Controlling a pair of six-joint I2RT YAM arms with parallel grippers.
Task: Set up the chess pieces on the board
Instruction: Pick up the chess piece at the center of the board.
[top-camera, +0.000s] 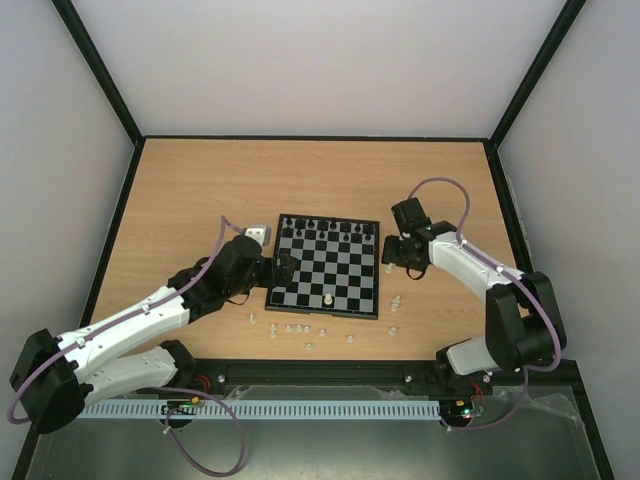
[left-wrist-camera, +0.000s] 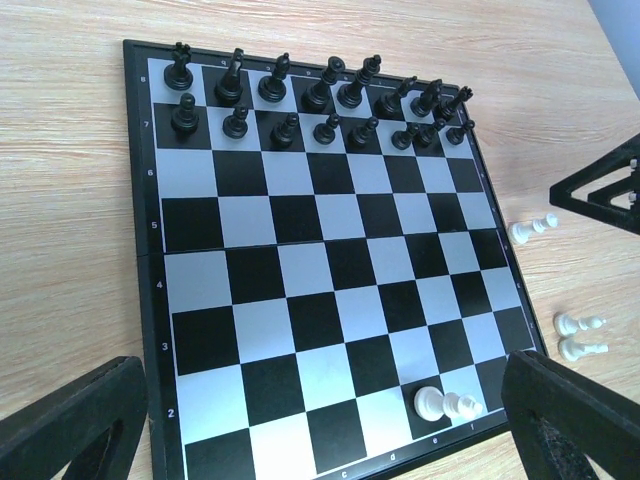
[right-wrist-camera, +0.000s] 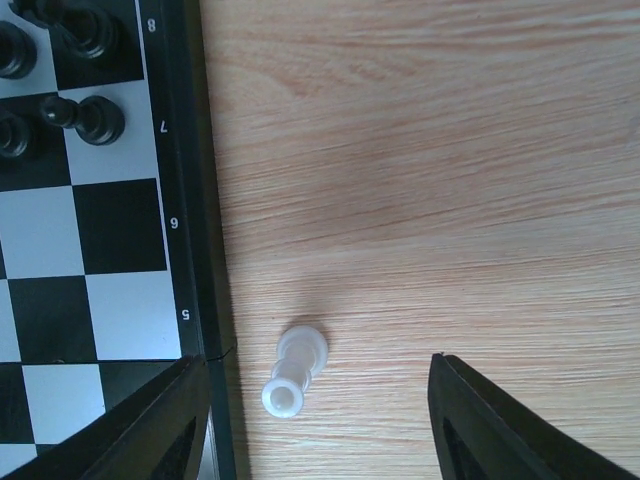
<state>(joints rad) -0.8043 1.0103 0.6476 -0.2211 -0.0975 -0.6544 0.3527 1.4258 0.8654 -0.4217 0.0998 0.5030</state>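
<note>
Black pieces (top-camera: 325, 228): standing in two full rows along the far side of the board (top-camera: 324, 266)
White on the board: a single white piece (left-wrist-camera: 432, 402), on a square of the near rows
Loose white pieces (top-camera: 300, 328): scattered on the table (top-camera: 200, 190) off the board's near edge, a few more beside its right edge
Right gripper (right-wrist-camera: 318, 365): low over the table just right of the board, jaws part-way apart on either side of a white rook (right-wrist-camera: 295, 368), neither finger touching it; whether the rook stands or lies I cannot tell
Left gripper (left-wrist-camera: 322, 362): jaws wide and holding nothing, hovering at the board's left side
Step in hand: picking up that white rook, by my reading; the black side looks done and the white side barely begun
Next move calls for: shutting squarely on the tiny rook without flicking it away, lifting clear of the board's raised border, then setting it upright on a near-row square
</note>
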